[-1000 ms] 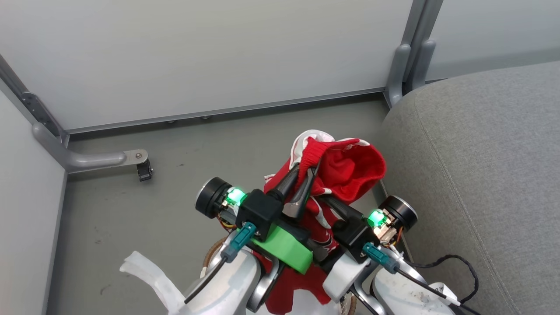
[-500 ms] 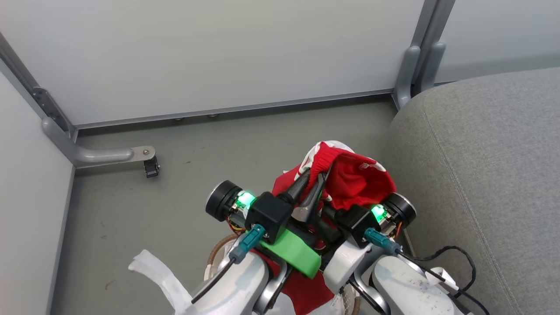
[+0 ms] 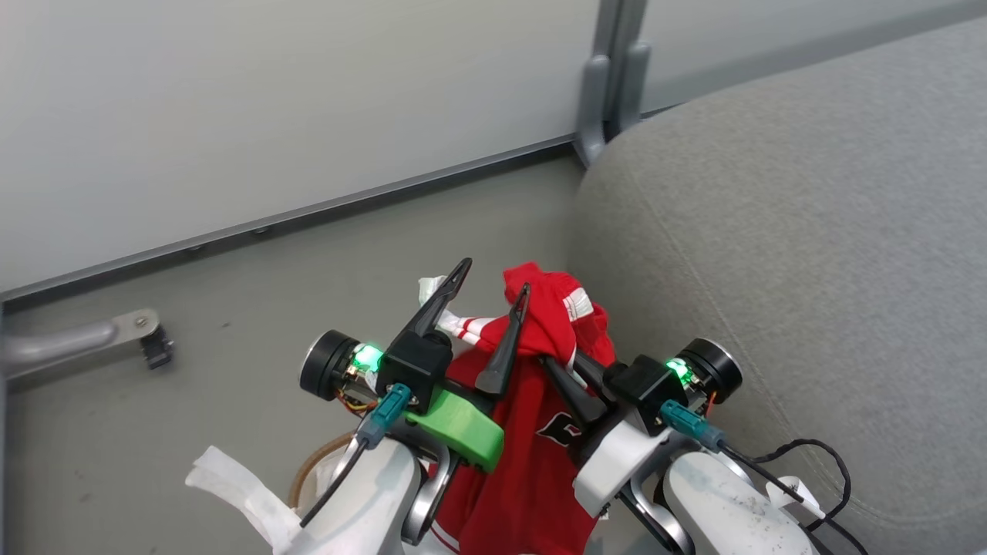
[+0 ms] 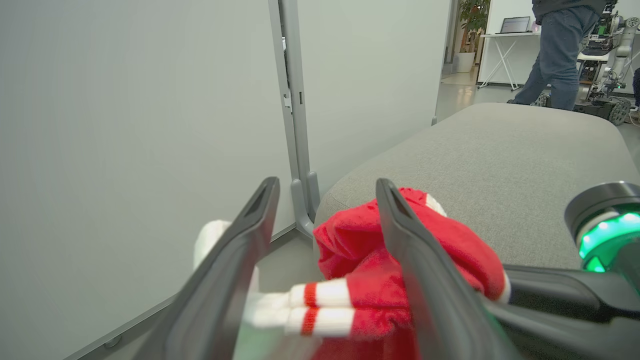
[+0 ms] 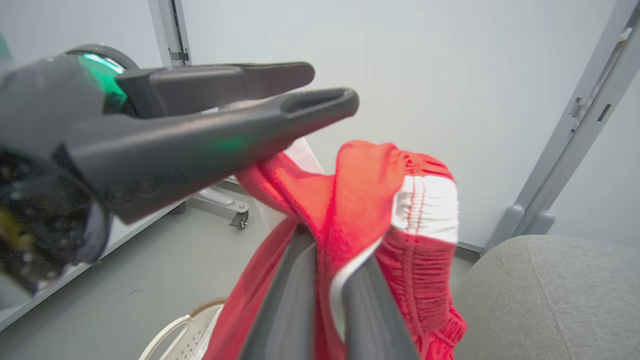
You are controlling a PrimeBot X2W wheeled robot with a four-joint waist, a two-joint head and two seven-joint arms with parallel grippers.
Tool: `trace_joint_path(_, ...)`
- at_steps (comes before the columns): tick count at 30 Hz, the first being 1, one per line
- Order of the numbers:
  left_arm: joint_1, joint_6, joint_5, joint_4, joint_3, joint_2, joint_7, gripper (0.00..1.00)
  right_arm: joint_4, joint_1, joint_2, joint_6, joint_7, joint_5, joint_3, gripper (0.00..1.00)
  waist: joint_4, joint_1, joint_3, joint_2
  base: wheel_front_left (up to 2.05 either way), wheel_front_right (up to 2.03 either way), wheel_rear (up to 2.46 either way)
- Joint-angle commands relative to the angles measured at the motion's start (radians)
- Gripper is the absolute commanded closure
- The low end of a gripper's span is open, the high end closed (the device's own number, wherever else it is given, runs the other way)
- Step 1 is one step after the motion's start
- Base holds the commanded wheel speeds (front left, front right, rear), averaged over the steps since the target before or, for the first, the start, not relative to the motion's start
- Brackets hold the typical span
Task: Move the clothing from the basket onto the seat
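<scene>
Clothing in closed right pincer

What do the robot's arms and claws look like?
Pale silver-white forearms carry black wrist blocks with glowing green lights, teal plugs and thin black cables. The left gripper and the right gripper each have two long, dark, pointed fingers. A bright green plastic piece sits by the left wrist.

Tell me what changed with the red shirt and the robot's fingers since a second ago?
The left gripper opened its fingers and let go of the red sports jersey with white stripes. The right gripper shut its fingers on it, so the jersey changed hands. The head camera swung toward the large grey fabric seat. The jersey stayed lifted, not yet on the seat.
</scene>
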Motion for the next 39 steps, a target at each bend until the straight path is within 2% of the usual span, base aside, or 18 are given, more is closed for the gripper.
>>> trace_joint_path(1,0.015,-0.009,0.007,0.005,0.015,0.003,0.001,0.00,-0.012,0.010,-0.002,-0.001,-0.005,0.008,-0.008,1.00,-0.210,0.0000,0.039,-0.0001,0.00,0.00,0.00)
trace_joint_path(5,0.023,-0.025,0.020,0.011,0.051,0.003,0.001,0.00,-0.021,0.009,-0.002,-0.001,-0.005,0.002,-0.014,1.00,-0.316,0.0000,0.053,-0.0001,0.00,0.00,0.00)
trace_joint_path(9,0.025,-0.036,0.036,0.015,0.069,0.004,0.001,0.00,-0.034,0.005,-0.001,-0.001,-0.005,-0.002,-0.036,1.00,-0.383,0.0000,0.070,-0.0001,0.00,0.00,0.00)
trace_joint_path(16,-0.007,-0.053,0.058,0.027,0.079,0.005,0.001,0.00,-0.057,-0.054,-0.034,-0.001,-0.005,0.002,-0.079,1.00,-0.402,0.0000,0.127,-0.0001,0.00,0.00,0.00)
trace_joint_path(21,-0.024,-0.056,0.079,0.031,0.084,0.005,0.001,0.00,-0.075,-0.179,-0.099,-0.001,-0.005,-0.004,-0.134,1.00,-0.378,0.0000,0.186,-0.0001,0.00,0.00,0.00)
trace_joint_path(27,-0.061,-0.062,0.120,0.041,0.089,0.005,0.001,0.00,-0.097,-0.389,-0.193,-0.002,-0.005,0.028,-0.277,1.00,-0.321,0.0000,0.289,-0.0001,0.00,0.00,0.00)
trace_joint_path(34,-0.114,-0.075,0.144,0.041,0.078,0.004,0.001,0.00,-0.054,-0.590,-0.294,-0.001,-0.005,0.063,-0.416,1.00,-0.252,0.0000,0.412,-0.0001,0.00,0.00,0.00)
trace_joint_path(39,-0.153,-0.074,0.163,0.047,0.067,0.004,0.001,0.00,0.006,-0.645,-0.306,-0.001,-0.005,0.055,-0.464,1.00,-0.211,0.0000,0.484,-0.0001,0.00,0.00,0.00)
